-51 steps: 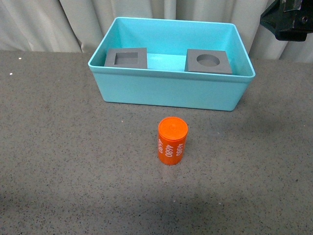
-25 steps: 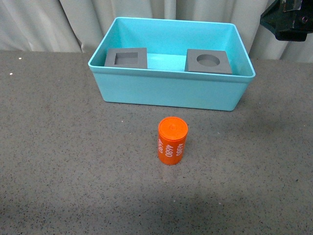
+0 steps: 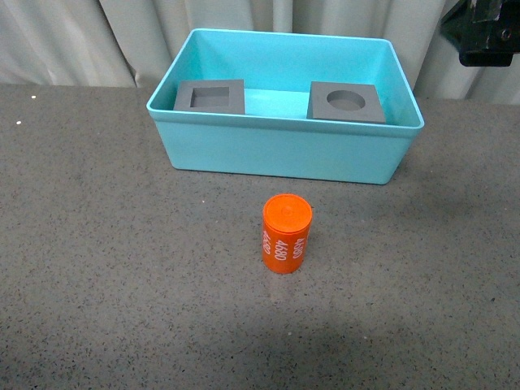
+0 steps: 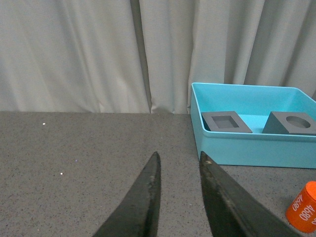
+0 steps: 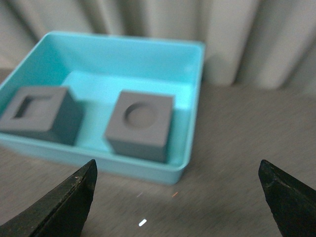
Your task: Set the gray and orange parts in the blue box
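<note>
Cubes of matte gray are sitting inside the blue box (image 3: 284, 154), both down on its floor. The square-recess cube (image 3: 210, 97) is occupying the 9 o'clock end and the round-recess cube (image 3: 347, 102) the 3 o'clock end, with bare turquoise floor showing between them. The orange cylinder (image 3: 286, 234) is standing upright on the speckled dark table (image 3: 97, 260), outside the box at 6 o'clock from its near wall and apart from it, with white digits running up its side. In the front view the right gripper (image 3: 486, 31) is hanging at about 2 o'clock from the box, partly cut off by the frame edge. Its wrist view is showing the two fingers (image 5: 74, 197) spread wide and released, with nothing between them. The left gripper (image 4: 179, 154) is hovering over bare table, clear of the box, its fingers (image 4: 148, 197) parted by a narrow gap and gripping nothing. A pale curtain (image 3: 65, 41) is hanging behind the table.
</note>
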You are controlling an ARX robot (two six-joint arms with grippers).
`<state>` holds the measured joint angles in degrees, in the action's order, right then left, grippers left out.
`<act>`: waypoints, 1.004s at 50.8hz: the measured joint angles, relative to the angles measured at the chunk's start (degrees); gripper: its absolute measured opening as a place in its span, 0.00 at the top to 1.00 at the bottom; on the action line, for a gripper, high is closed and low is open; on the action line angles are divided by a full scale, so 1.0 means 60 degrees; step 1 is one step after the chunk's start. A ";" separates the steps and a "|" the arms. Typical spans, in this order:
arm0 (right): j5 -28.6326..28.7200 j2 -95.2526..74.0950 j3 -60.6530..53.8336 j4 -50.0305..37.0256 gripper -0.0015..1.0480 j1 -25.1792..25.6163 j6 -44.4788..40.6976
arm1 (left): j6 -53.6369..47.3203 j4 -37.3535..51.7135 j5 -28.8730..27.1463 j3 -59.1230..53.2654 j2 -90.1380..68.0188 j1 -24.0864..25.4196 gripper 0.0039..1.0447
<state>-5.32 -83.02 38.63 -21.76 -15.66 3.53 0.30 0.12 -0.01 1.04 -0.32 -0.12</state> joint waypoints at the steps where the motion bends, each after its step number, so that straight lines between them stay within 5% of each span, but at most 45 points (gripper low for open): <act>1: -0.0368 -0.0051 -0.0062 -0.0397 0.09 -0.0073 -0.0328 | 0.0000 -0.0004 -0.0007 0.0000 0.0004 0.0000 0.73; 9: 0.0419 -0.0743 0.0750 0.0579 0.09 -0.0572 -0.2069 | -0.0004 -0.0007 0.0000 0.0000 0.0007 0.0000 0.45; 10: 0.2342 -0.1967 0.2211 0.3293 0.09 -0.1202 -0.2539 | -0.0004 -0.0011 -0.0004 0.0000 0.0011 0.0000 0.13; 12: 0.2718 -0.2262 0.2619 0.3989 0.09 -0.1322 -0.2685 | -0.0007 -0.0011 -0.0004 0.0000 0.0011 0.0000 0.05; 23: 0.3053 -0.3497 0.4047 0.6120 0.09 -0.1687 -0.3271 | -0.0011 -0.0015 0.0000 0.0000 0.0015 0.0000 0.06; 51: 0.2907 -0.5515 0.5045 0.6943 0.09 -0.2448 -0.3293 | -0.0011 -0.0015 0.0000 0.0000 0.0015 0.0000 0.06</act>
<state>12.12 -116.11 68.90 19.90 -30.35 -16.23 0.23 0.03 -0.01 1.04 -0.23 -0.12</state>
